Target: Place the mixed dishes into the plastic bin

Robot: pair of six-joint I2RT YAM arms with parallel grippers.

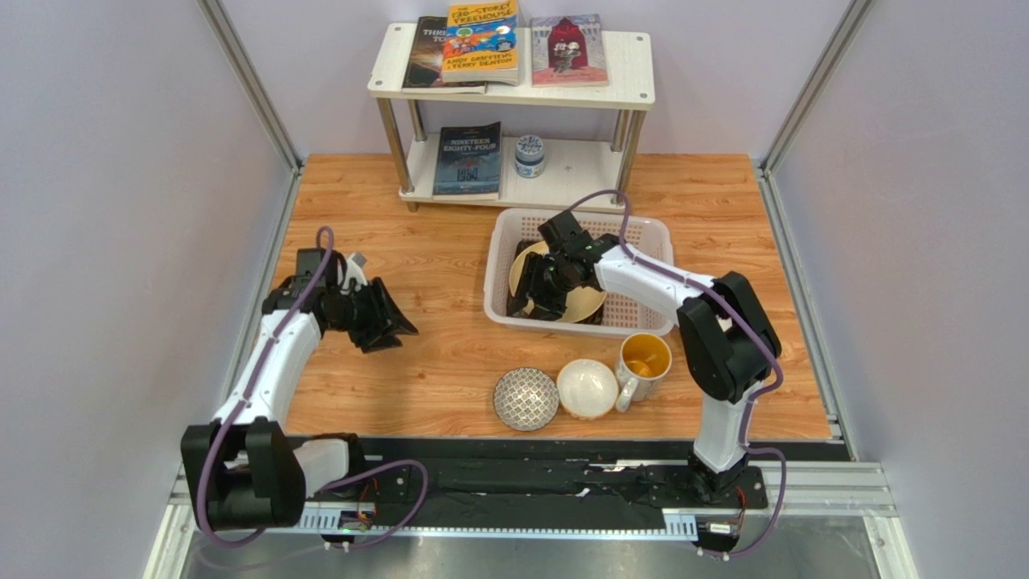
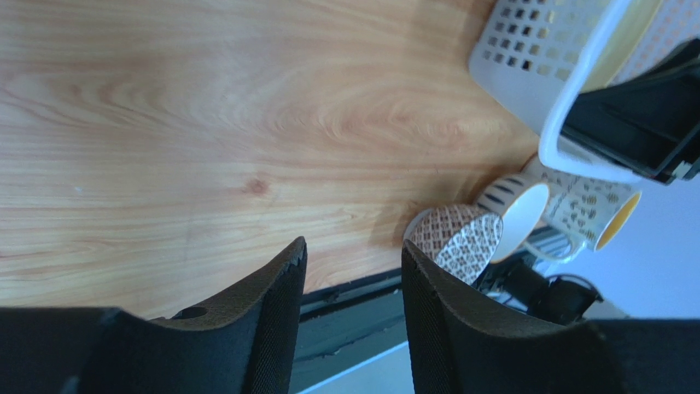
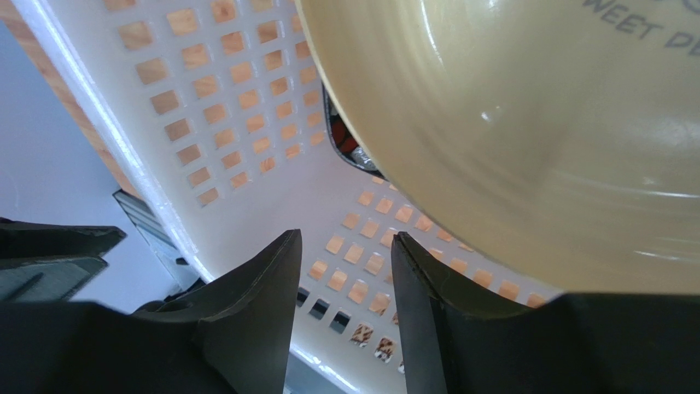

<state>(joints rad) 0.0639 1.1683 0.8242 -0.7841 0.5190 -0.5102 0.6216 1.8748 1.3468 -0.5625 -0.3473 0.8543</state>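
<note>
The white plastic bin [image 1: 494, 280] stands right of centre. In it lie the round yellow plate [image 1: 574, 293] and, under it, the black square plate [image 1: 528, 258]. My right gripper [image 1: 535, 298] is down inside the bin, open and empty, beside the yellow plate [image 3: 526, 123]; the black plate's edge [image 3: 345, 146] shows beneath. On the table in front of the bin stand a grey-patterned bowl [image 1: 525, 398], a white bowl [image 1: 587, 389] and a yellow-inside mug [image 1: 644, 358]. My left gripper [image 1: 389, 321] hovers open and empty over the table's left part.
A white two-level shelf [image 1: 628, 85] with books and a small blue-and-white jar [image 1: 528, 155] stands at the back. The left wrist view shows the patterned bowl [image 2: 460, 238], the bowl with a striped outside [image 2: 518, 212], the mug [image 2: 591, 209] and the bin's corner [image 2: 526, 49].
</note>
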